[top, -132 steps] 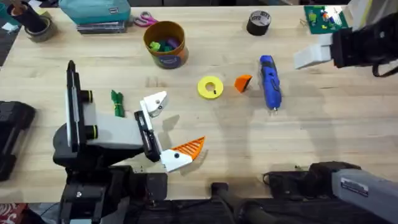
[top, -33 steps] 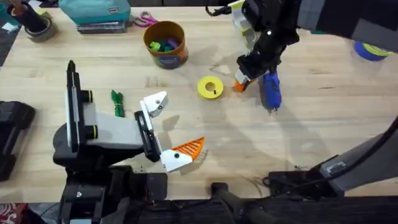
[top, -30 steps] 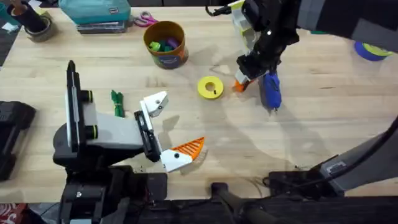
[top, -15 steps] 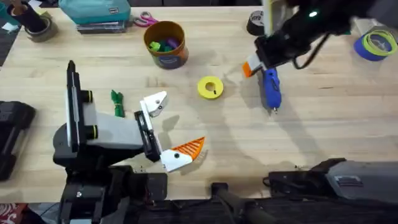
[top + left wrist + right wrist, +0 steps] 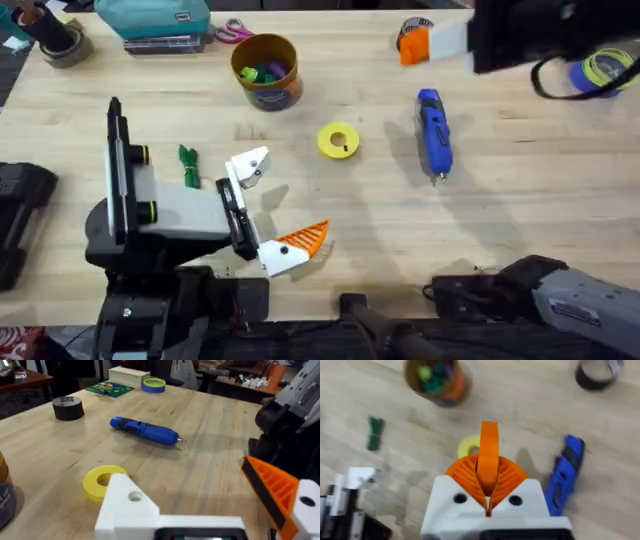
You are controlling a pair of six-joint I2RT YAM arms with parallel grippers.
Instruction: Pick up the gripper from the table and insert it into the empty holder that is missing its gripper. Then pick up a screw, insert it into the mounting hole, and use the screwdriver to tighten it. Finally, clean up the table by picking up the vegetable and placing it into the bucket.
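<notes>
the right gripper (image 5: 489, 491), raised above the far side of the table (image 5: 520, 210), has its orange ribbed pads (image 5: 465, 477) pressed together on the gripper (image 5: 488, 455), an orange wedge standing upright between them, with the blue screwdriver (image 5: 433, 131) lying on the wood below and nearer than it and the yellow disc (image 5: 339, 140) off to its left. the left gripper (image 5: 265, 210) rests low by its base with its fingers spread apart, one being the bare white holder (image 5: 247, 166) and the other white block (image 5: 283, 256) carrying an orange wedge (image 5: 305, 237). the green vegetable (image 5: 188, 165) lies just to the left of the holder, and the bucket (image 5: 266, 71) stands farther back, well apart from both grippers.
</notes>
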